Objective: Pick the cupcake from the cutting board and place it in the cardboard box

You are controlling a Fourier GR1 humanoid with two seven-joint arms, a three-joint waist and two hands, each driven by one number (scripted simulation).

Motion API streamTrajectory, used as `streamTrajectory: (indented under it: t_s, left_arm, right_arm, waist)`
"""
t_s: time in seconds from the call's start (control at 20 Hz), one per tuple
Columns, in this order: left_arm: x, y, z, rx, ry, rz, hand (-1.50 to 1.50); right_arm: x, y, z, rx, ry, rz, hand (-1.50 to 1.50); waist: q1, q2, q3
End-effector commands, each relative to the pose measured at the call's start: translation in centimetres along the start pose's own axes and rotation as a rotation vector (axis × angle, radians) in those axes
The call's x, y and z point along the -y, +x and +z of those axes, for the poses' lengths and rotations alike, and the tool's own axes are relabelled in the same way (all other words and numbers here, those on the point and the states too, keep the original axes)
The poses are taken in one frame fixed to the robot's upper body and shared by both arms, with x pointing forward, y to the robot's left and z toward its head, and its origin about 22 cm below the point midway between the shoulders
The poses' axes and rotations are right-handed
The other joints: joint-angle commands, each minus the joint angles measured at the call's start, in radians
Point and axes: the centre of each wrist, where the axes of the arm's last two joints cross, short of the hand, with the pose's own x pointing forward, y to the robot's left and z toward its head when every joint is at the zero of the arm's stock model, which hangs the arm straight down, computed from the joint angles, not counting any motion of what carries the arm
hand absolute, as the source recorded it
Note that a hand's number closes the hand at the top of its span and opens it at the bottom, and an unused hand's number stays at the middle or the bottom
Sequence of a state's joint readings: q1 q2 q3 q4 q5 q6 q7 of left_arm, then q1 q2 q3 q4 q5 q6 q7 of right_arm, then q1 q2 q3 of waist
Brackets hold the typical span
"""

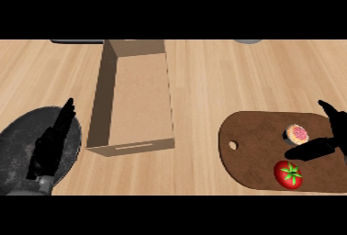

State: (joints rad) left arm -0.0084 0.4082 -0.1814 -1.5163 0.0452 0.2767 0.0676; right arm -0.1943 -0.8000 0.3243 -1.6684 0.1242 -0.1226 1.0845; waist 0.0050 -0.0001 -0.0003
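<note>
As the head view looks down on the desk [224, 69], the cupcake [296, 133] sits on the cutting board [251, 156], near a tomato [289, 174]. The right robot hand [317, 148] is open, with its thumb and fingers on either side of the cupcake. The left robot hand [53, 137] rests open, fingers straight, left of the cardboard box [136, 92].
</note>
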Motion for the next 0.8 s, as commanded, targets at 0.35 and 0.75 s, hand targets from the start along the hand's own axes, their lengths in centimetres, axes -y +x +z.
streamTrajectory:
  t_s: [0.35,0.75]
  left_arm:
    - [1.3,1.2,-1.2,0.009,-0.003,0.001,0.00]
    - [1.5,0.4,0.4,0.007,-0.002,0.005,0.00]
  right_arm:
    - [-2.1,-0.1,0.3,-0.072,-0.004,0.009,-1.50]
    - [-1.8,-0.7,-0.3,-0.074,-0.015,-0.011,-1.50]
  waist:
    - [-0.007,0.000,0.000]
    - [-0.006,-0.001,0.000]
